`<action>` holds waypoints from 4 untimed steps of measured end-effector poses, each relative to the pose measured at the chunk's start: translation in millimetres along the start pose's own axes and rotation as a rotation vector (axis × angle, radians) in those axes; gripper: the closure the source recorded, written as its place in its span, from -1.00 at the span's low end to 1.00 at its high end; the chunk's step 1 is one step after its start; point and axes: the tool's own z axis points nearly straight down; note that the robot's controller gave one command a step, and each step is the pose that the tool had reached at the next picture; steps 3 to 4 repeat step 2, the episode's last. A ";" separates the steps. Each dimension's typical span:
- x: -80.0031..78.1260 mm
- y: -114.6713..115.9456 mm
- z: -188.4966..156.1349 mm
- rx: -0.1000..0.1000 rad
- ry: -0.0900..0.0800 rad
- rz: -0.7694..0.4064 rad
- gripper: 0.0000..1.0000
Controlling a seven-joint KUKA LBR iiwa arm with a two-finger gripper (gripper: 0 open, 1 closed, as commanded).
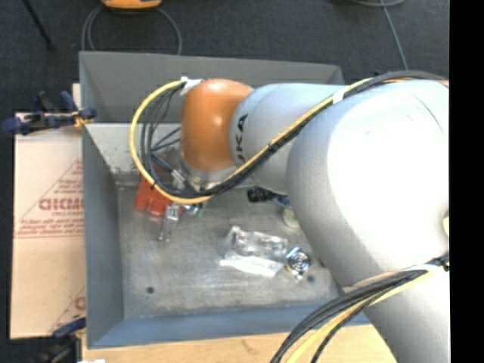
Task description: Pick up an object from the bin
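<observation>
The jaws, width impossible to tell, are hovering beside a red object (pixel 149 197) at the bin's (pixel 106 278) left. I am judging this the approach step, needing centring and then closing.

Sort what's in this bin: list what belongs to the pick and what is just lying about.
Belongs to the pick:
- gripper, low at the bin's left
- red-orange block, right beside it, the likeliest pick
- grey bin

Just lying about:
- clear plastic packet, mid-floor
- shiny metal piece, at the packet's right end
- dark thing, by the arm
</observation>
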 end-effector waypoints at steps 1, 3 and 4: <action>-1.0 -0.8 -0.9 0.001 -0.002 0.000 1.00; 6.7 -45.5 -154.5 0.002 -0.006 -0.250 1.00; 6.7 -45.5 -154.5 0.002 -0.006 -0.250 1.00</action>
